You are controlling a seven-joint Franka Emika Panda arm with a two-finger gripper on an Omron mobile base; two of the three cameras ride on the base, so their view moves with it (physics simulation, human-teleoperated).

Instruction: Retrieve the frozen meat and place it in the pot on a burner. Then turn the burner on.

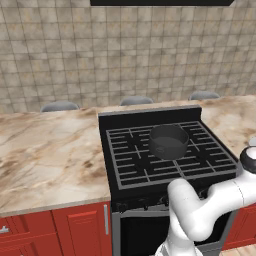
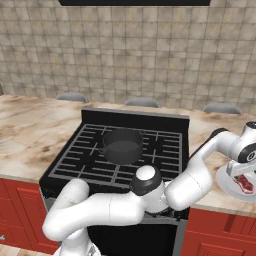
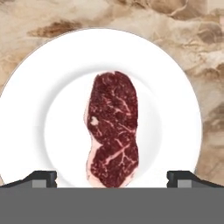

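Fingertips (image 3: 41, 177) spread wide, empty, straddling flat red-pink marbled frozen meat (image 3: 113, 131) on round white plate (image 3: 35, 109); meat's long axis runs across finger line, centred betw. them.

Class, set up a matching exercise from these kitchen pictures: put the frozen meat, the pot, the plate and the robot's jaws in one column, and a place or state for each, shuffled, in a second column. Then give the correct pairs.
Column one:
1. frozen meat
2. pot
3. plate
4. jaws of the gripper

Column two:
A. on the marble counter, right of the range
B. standing wide open
C. lying on the white plate
D. on the black grate

Pairs: 1-C, 2-D, 3-A, 4-B
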